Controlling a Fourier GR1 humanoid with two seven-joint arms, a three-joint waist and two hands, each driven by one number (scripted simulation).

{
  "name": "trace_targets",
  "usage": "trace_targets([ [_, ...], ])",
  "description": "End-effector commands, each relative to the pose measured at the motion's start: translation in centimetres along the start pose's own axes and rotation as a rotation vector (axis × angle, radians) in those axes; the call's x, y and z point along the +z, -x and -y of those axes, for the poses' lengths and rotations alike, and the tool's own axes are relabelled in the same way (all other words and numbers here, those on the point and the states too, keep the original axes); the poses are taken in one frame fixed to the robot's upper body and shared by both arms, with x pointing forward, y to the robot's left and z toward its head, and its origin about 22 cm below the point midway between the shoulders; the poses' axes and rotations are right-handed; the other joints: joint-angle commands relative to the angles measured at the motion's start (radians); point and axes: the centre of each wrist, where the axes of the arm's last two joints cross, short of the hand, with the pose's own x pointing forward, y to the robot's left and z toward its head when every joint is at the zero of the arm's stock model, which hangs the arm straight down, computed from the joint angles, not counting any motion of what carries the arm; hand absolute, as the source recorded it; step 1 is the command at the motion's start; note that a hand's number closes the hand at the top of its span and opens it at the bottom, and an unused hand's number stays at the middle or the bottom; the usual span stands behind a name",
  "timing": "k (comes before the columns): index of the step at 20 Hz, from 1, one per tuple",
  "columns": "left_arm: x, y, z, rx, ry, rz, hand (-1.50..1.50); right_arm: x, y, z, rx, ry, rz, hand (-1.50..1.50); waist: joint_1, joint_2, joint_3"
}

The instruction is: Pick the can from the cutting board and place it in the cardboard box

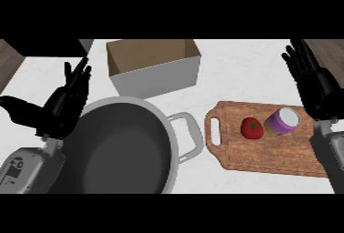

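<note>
Rising from the lower left corner, a grey forearm ends in the black left robot hand (64, 107), which is held with its fingers straight and spread, pointing up the view, holding nothing. Just beside it, to the right, sits a large round dark grey pot (121, 150) with a pale grey rim; its looped pale handle (188, 136) sticks out on the right side toward the board. Behind the pot, further up the white table (235, 68), stands an open cardboard box (158, 77), brown inside with pale outer walls, and I see nothing in it. Right of the pot's handle lies a brown wooden cutting board (269, 154) with rounded corners and a slot grip at its left end. On the board rests a red tomato (252, 128), and touching or just beside it on the right stands the purple can (283, 121) with a white end, upright so that end faces up. The can is on the board, well apart from the box. At the far right edge the black right robot hand (312, 84) is raised, fingers straight and close together, near the can but not gripping it.
</note>
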Motion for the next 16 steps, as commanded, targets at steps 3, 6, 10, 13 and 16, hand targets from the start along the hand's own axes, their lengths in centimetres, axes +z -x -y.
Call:
trace_targets([
  [3,3.2,2.0,-5.9,-0.289,-0.179,-0.079,0.0,1.8,1.3,3.6,-0.084,-0.092,-0.005,-1.5,0.015,0.04,0.019],
  [6,4.8,2.0,-11.2,-0.543,-0.386,-0.175,0.0,3.6,3.3,5.9,-0.163,-0.147,-0.069,-1.5,0.014,0.052,0.024],
  [10,5.5,4.2,-10.0,-0.505,-0.367,-0.231,0.0,6.0,2.9,9.1,0.528,-0.412,-0.061,-1.5,0.009,0.058,0.022],
  [13,6.2,5.8,-10.2,-0.517,-0.4,-0.241,0.0,9.9,8.6,11.0,0.111,-0.244,0.045,-1.5,-0.009,0.055,0.024],
  [16,6.0,4.5,-11.0,-0.529,-0.381,-0.245,0.0,10.2,9.8,13.8,0.043,-0.284,0.135,-1.5,0.023,0.05,0.023],
])
